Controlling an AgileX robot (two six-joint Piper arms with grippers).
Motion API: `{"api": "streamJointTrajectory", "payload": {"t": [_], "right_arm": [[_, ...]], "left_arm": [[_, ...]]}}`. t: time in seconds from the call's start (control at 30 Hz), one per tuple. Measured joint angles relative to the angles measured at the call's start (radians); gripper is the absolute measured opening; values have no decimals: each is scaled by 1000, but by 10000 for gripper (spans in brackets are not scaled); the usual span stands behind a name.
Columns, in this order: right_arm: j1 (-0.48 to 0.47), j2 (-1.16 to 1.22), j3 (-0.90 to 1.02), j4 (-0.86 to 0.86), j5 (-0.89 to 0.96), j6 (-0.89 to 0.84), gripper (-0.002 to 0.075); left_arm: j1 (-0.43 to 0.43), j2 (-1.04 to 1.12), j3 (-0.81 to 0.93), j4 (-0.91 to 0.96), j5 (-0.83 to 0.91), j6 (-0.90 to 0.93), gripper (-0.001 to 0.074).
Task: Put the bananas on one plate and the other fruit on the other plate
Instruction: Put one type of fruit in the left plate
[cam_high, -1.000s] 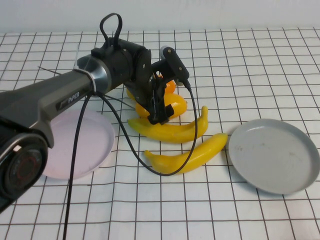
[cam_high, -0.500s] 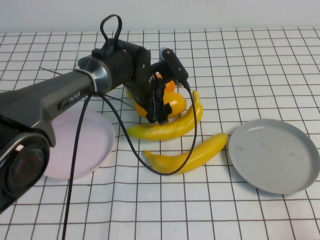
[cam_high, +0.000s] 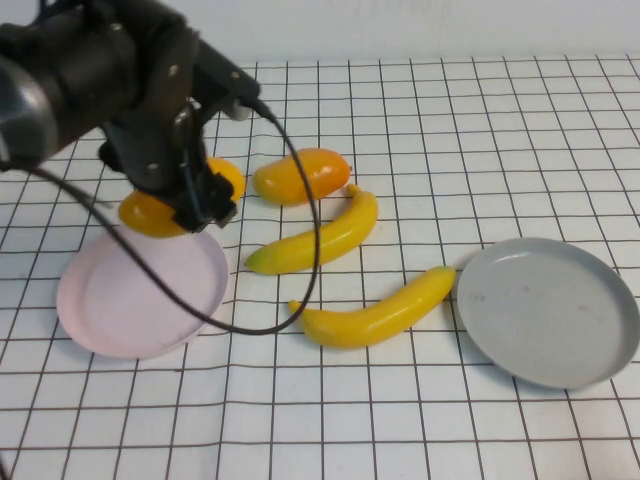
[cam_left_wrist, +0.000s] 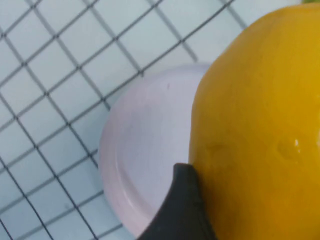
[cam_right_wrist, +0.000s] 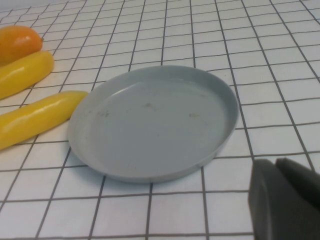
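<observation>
No brand or lettering is showing on anything. The surface is a white cloth ruled with a black grid (cam_high: 480, 420), running back to a plain pale wall at the far edge.

Nearest the robot, on its right, the right gripper (cam_right_wrist: 285, 200) is hanging low just beside the round, shallow, light grey plate with a raised rim (cam_high: 600, 350); its dark fingers are pressing together, shut on nothing. The grey plate is lying bare, with open cloth in front of it and to its far side.

Just left of that plate, a long curved glossy yellow banana (cam_high: 380, 312) is lying with one tip almost touching the rim. The round, shallow, pale pink plate (cam_high: 110, 310) is sitting on the robot's left, with free cloth in front of it too.

Farther back, a second yellow banana (cam_high: 315, 238) is lying slantwise in the middle, apart from both plates. Over the pink plate's far rim, the left gripper (cam_high: 195, 205) is holding a plump orange-yellow mango-like fruit (cam_high: 150, 213) between widely spread fingers, clear of the cloth; in the left wrist view this fruit (cam_left_wrist: 260, 135) is filling the frame above the pink dish (cam_left_wrist: 145, 165). A black cable (cam_high: 300, 290) is looping down from the arm across the nearer cloth.

Behind the second banana, the other orange-yellow oval fruit (cam_high: 300, 175) is resting on the cloth, its end near that banana's tip.
</observation>
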Motion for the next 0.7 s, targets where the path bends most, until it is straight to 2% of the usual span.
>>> {"api": "streamJointTrajectory", "payload": {"t": [0.17, 0.3, 0.47, 0.7], "right_arm": [[0, 0, 0, 0, 0, 0, -15], [0, 0, 0, 0, 0, 0, -15], [0, 0, 0, 0, 0, 0, -15], [0, 0, 0, 0, 0, 0, -15]], "left_arm": [[142, -186, 307, -74, -185, -109, 524], [225, -225, 501, -157, -333, -132, 524], [249, -210, 578, -143, -433, -157, 524], [251, -159, 580, 15, -549, -348, 524]]}}
